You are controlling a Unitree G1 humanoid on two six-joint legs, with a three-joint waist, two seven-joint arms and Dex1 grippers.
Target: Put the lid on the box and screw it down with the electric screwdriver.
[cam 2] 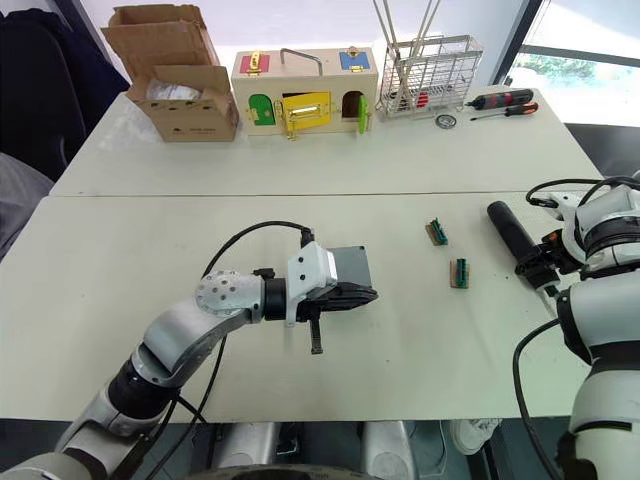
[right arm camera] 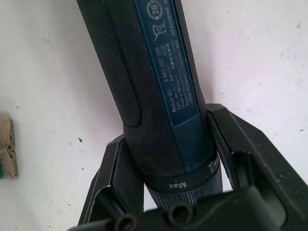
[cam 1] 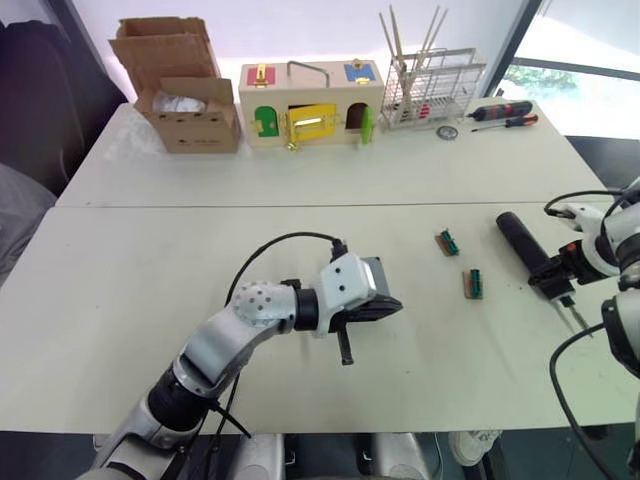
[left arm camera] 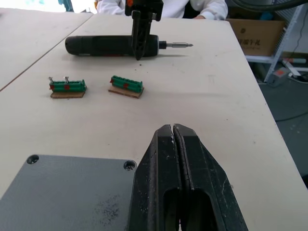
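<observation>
The grey lid (left arm camera: pixel 67 192), flat with corner screw holes, appears to lie on top of the grey box (cam 1: pixel 374 272) at mid-table. My left wrist hides most of the box. My left gripper (left arm camera: pixel 174 132) is shut with nothing in it, and its fingers lie along the lid's near edge, pointing right. The black electric screwdriver (cam 1: pixel 522 245) lies flat on the table at the right, its bit toward me. My right gripper (cam 1: pixel 556 272) is closing on its body near the collar, one finger on each side (right arm camera: pixel 130 163).
Two green terminal blocks on small boards (cam 1: pixel 447 242) (cam 1: pixel 473 284) lie between the box and the screwdriver. At the back stand a cardboard box (cam 1: pixel 185 100), a wooden latch box (cam 1: pixel 310 105), a wire rack (cam 1: pixel 432 88) and hand screwdrivers (cam 1: pixel 505 113). A person in white (left arm camera: pixel 202 7) is at the table's right end.
</observation>
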